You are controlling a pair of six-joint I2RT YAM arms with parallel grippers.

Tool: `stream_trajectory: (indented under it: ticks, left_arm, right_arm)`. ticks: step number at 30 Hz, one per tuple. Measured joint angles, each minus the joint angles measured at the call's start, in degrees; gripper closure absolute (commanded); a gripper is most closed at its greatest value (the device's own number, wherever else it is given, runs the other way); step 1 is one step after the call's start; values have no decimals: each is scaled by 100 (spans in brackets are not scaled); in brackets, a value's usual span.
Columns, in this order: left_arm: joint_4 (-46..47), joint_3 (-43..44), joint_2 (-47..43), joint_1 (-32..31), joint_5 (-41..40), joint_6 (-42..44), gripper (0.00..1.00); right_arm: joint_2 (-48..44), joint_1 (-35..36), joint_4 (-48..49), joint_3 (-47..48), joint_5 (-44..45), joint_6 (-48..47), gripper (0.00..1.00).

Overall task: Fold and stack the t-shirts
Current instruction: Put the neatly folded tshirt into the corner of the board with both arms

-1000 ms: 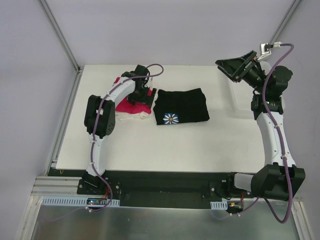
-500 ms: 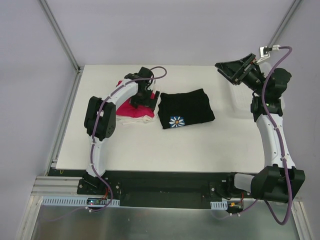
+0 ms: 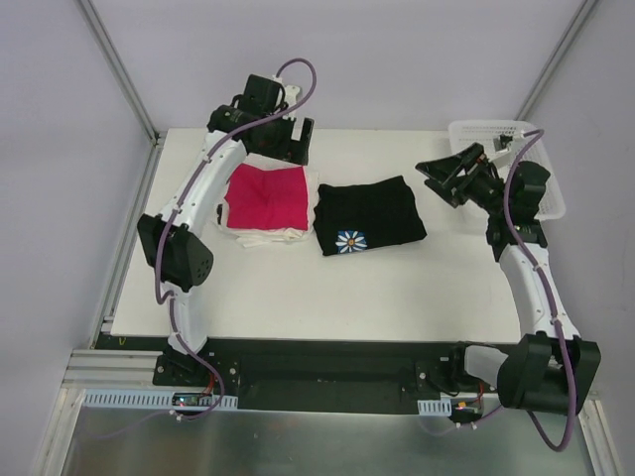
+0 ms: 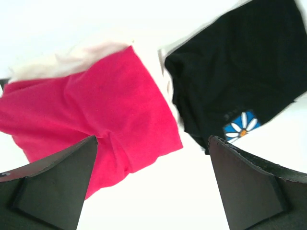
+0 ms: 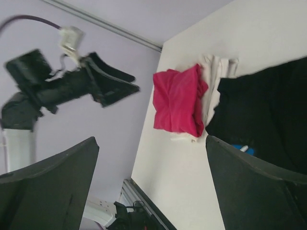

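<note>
Stacking stage: left gripper and right gripper hover spread and empty while the folded black t-shirt lies on the table just beside the pink t-shirt topping the white ones; next, 1 lift should carry it onto that pile.

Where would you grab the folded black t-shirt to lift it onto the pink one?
Probably its right-hand edge, coming in low from the right. The black t-shirt lies flat and folded, nothing touches that edge, and the open right pincer hangs just past it. The pink t-shirt crowds the left edge.
</note>
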Motion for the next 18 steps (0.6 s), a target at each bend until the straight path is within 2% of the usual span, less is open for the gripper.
stream_trajectory:
  ticks: [4,8,11,18]
  left_arm:
    - [133,66,-424,70,557,66,1]
    - [575,-511,-675,68,1379,22,1]
    - [756,-909,-610,66,1884,2,1]
    - [1058,-1226,-275,-2,3195,-13,1]
  right_arm:
    - [-428,188,-527,-535,260,-391,4]
    - [-557,345,-905,-977,422,-669,4]
    - [-739,433,-1233,-1362,599,-911,4]
    - [-1078,476,-1945,-1893,968,-1491,3]
